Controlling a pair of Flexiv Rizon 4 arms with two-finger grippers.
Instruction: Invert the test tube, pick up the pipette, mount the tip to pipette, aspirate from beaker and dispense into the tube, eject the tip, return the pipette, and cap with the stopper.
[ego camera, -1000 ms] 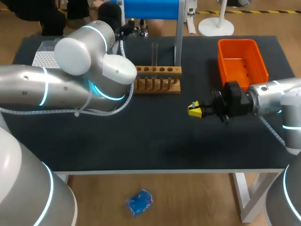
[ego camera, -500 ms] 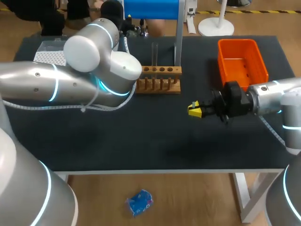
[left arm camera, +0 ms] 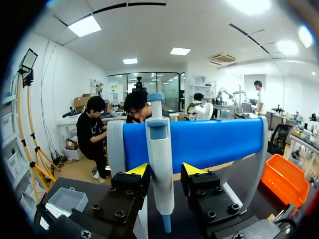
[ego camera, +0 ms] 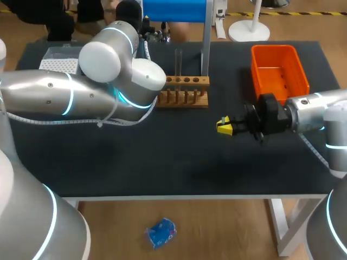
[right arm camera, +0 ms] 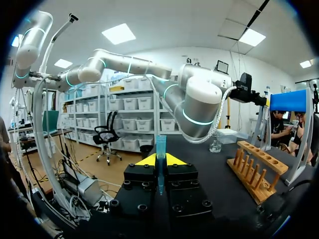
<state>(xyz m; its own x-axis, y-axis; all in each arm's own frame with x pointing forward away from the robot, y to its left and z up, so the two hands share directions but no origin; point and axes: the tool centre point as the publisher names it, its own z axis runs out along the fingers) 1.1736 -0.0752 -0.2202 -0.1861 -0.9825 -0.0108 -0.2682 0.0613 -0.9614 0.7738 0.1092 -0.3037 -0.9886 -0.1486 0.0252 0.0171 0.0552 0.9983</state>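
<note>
A white pipette (left arm camera: 160,149) with a blue top hangs on the blue stand (left arm camera: 214,142) at the table's back. My left gripper (left arm camera: 165,172) is open around its body, one finger against it and a narrow gap at the other. In the head view that gripper shows past the end of the left arm (ego camera: 81,97). A glass test tube (ego camera: 178,62) stands upright in the wooden rack (ego camera: 181,91). My right gripper (ego camera: 223,125) hovers over the middle right of the table, shut on a slim blue pipette tip (right arm camera: 160,142).
An orange bin (ego camera: 279,70) sits at the back right. A white tip box (ego camera: 57,62) lies at the back left, partly behind my left arm. A small glass beaker (right arm camera: 215,145) stands to the left of the rack (right arm camera: 256,167).
My left arm has swung a little to the right, toward the rack and the stand. The right arm and its blue tip have stayed where they were.
</note>
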